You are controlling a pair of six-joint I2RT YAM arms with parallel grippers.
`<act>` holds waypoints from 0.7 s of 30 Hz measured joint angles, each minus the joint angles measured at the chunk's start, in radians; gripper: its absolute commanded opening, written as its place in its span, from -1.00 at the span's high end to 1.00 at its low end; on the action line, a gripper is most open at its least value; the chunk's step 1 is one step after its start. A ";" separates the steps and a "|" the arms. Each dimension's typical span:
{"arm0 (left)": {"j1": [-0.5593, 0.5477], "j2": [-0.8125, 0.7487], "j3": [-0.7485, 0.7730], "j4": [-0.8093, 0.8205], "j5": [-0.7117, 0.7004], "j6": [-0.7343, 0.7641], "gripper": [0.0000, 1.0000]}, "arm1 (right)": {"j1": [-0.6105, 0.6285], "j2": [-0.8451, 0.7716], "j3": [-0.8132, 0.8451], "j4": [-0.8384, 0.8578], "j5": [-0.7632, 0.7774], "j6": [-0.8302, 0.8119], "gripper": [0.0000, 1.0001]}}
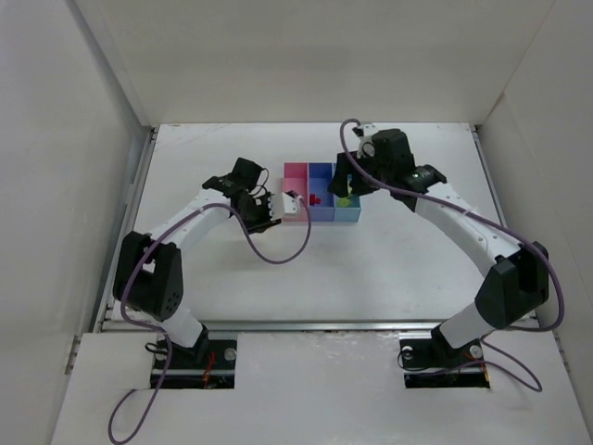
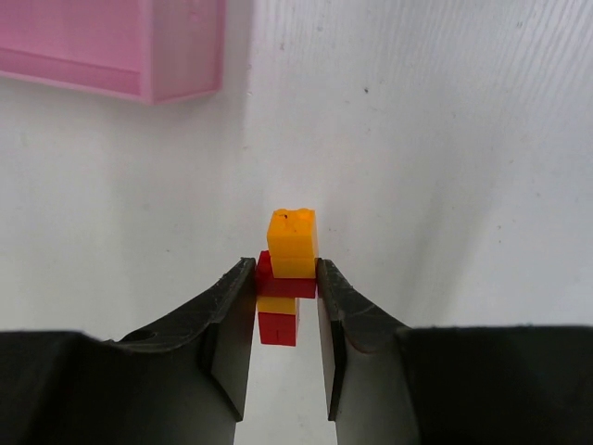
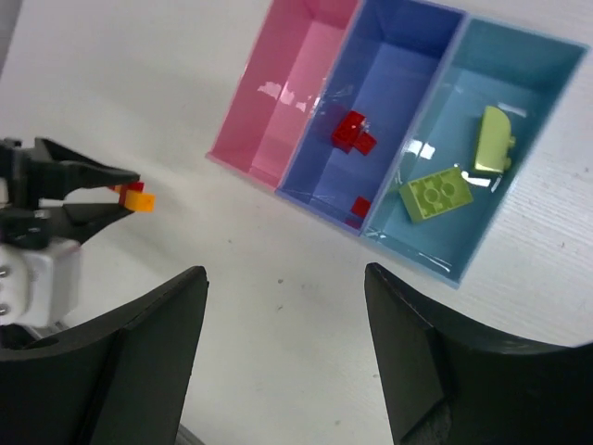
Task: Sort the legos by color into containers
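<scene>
1. The left fingers [image 2: 227,324] clamped an orange-and-red brick stack [image 2: 290,250] over the counter [image 2: 445,167], near the pink bin [image 2: 176,56], probably meant for it.
2. The right fingers [image 3: 139,352] hung open and empty above the containers [image 3: 417,264].

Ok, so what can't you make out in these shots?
Left wrist: sides of the brick stack, covered by fingers of the left gripper.
Left wrist: inside of the pink bin, cut off by the top edge.
Top view: far end of the cyan bin, under the right arm.
</scene>
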 measured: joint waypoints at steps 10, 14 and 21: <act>-0.016 -0.118 0.093 -0.036 0.056 -0.096 0.85 | -0.016 -0.024 -0.111 0.118 -0.203 0.259 -0.48; -0.038 -0.148 0.097 -0.048 0.084 -0.140 0.85 | 0.068 0.002 -0.109 0.153 -0.256 0.318 -0.51; -0.057 -0.194 0.098 -0.059 0.103 -0.195 0.85 | 0.115 0.038 -0.071 0.186 -0.306 0.370 -0.53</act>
